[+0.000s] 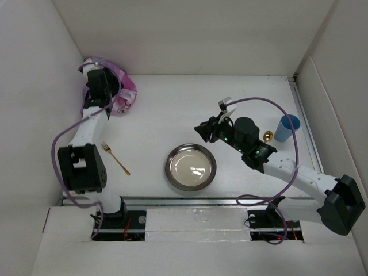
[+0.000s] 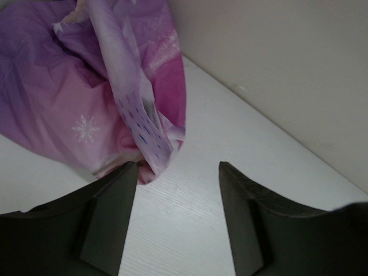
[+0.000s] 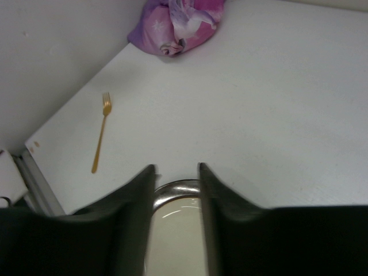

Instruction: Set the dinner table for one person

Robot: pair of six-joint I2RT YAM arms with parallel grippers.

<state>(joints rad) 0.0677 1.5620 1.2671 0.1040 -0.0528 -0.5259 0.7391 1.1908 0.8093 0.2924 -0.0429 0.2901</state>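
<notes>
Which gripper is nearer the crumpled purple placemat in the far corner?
Left. The left gripper is high above the placemat, jaws open. The right gripper is well away across the table, near the metal plate.

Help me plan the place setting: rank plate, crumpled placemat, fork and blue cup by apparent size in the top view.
1. Plate; the crumpled placemat looks similar, but the left arm hides part, so unranked.
2. Fork, longer though thinner.
3. Blue cup.
</notes>
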